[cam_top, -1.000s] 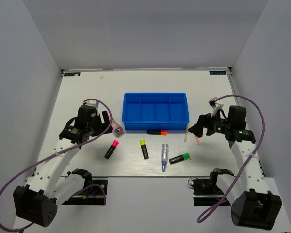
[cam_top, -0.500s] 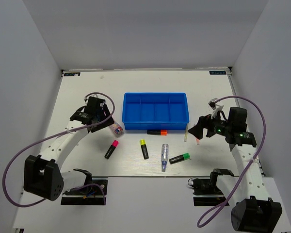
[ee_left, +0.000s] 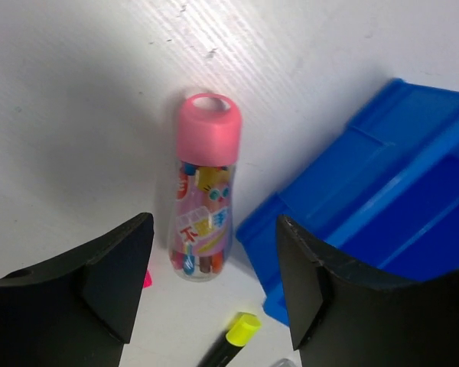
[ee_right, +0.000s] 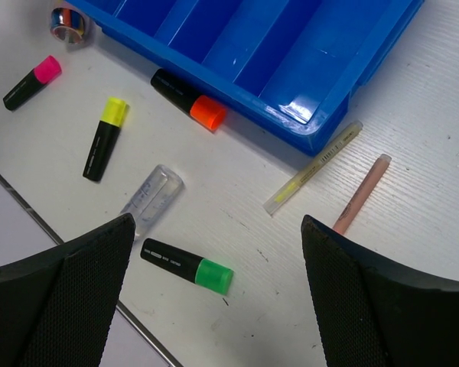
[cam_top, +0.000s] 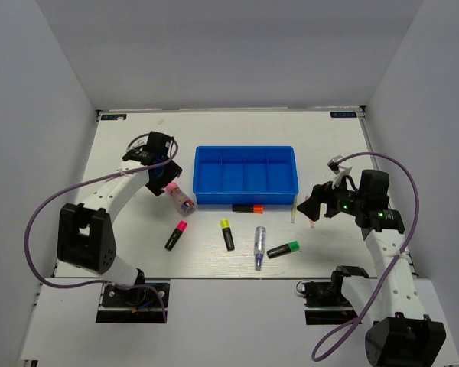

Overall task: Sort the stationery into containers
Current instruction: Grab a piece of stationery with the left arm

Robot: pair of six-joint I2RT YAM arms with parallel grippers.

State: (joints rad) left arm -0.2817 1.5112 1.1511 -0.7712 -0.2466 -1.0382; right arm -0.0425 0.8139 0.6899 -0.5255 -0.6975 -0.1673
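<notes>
**Both tools open, nothing sorted yet: watch the tray corner**

The white worktop (cam_top: 138,138) carries everything. The blue divided tray (cam_top: 214,198) sits at its middle, towards the far side, and none of the stationery lies in its compartments.

Your left tool (ee_left: 213,229) hangs over the worktop, left of the tray, with its jaws spread wide and nothing gripped. The pink-capped clear bottle of coloured sticks lies on its side between them, cap to the far side, just beside the tray's left near corner. The risk here is twofold. The tube is round, so an off-centre squeeze could roll it away. The tray-side finger also has little room, so it may catch the tray wall and shove the tray.

Your right tool (ee_right: 216,222) is open too and holds nothing, up above the items right of centre.

- The orange-capped highlighter (ee_right: 188,98) lies along the tray's near wall, so a finger may not fit behind it.
- The yellow-capped highlighter (ee_right: 105,138), pink-capped highlighter (ee_right: 32,82) and green-capped highlighter (ee_right: 187,265) lie apart in the open.
- The clear pen (ee_right: 151,200) is round and may skid.
- The pale-yellow stick (ee_right: 314,167) and pink stick (ee_right: 361,193) lie flat and close together by the tray's right near corner. Being so thin, they could slip the pinch, or you may lift both at once.
</notes>
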